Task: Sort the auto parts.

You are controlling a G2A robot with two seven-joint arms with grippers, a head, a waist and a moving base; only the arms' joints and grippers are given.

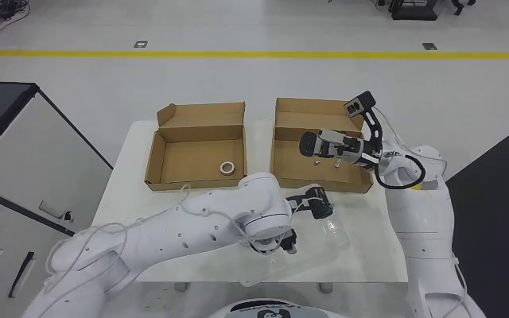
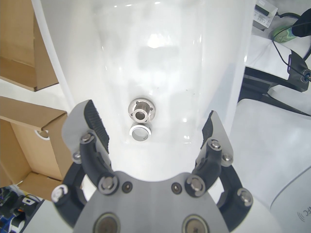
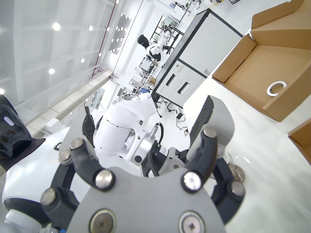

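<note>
- The room has a pale floor with a yellow line running across its far side. A white desk (image 1: 131,199) stands in the middle, and a grey cabinet (image 1: 40,159) with a dark frame stands beside it at 9 o'clock.
- A cardboard box (image 1: 195,151) sits at about 10 o'clock on the desk with its flaps folded open. A white ring (image 1: 227,167) lies flat on the box floor, towards its 4 o'clock corner.
- The left gripper (image 2: 150,109) hangs at about 6 o'clock on the desk, above a clear plastic tray (image 2: 226,49). Its fingers are spread wide and hold nothing.
- Two auto parts lie on the tray floor under that gripper. One is a metal flanged bushing (image 2: 141,112) with its bore facing up. The other is a small metal collar (image 2: 140,132) lying right against it, and the two seem to touch.
- A second cardboard box (image 1: 322,147) sits at about 1 o'clock, just beside the first and apart from it, also with its flaps open. A couple of small parts (image 1: 318,161) lie on its floor, too small to make out.
- The right gripper (image 3: 148,105) hovers over this second box, pointing towards 9 o'clock. Its fingers are spread apart with nothing between them.
</note>
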